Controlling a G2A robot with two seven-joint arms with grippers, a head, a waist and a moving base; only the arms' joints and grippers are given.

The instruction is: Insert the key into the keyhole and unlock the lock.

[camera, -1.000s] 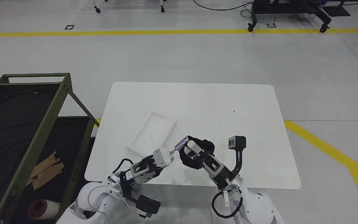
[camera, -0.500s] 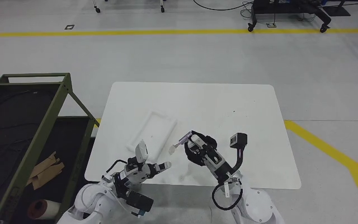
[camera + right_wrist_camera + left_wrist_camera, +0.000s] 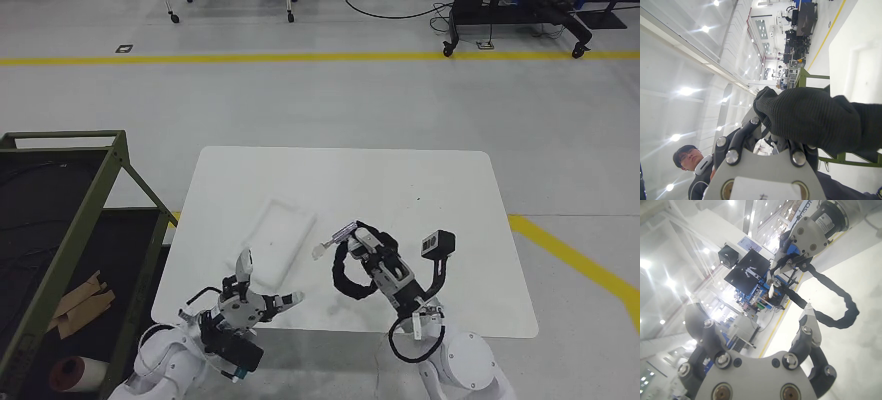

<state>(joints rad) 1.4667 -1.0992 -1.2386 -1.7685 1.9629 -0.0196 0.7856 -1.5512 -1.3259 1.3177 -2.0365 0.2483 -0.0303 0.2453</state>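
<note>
My right gripper (image 3: 352, 240) (image 3: 783, 262) is shut on the lock, a cable lock whose black-sleeved loop (image 3: 343, 278) (image 3: 829, 317) hangs toward the table's front. A key (image 3: 327, 243) (image 3: 770, 281) with a white tag sticks out of the held end, pointing left. In the right wrist view the black sleeve (image 3: 810, 117) covers the fingertips of the right gripper (image 3: 770, 136). My left gripper (image 3: 270, 282) (image 3: 749, 309) stands open and empty near the front edge, left of the lock and apart from the key.
A white tray (image 3: 262, 248) lies on the white table (image 3: 430, 190), behind the left gripper. A green metal cart (image 3: 70, 200) stands off the table's left side. The table's right and far parts are bare.
The left gripper was at the key beside the right gripper. It has let go, pulled back to the left and opened. The right gripper with lock and key shifted slightly right.
</note>
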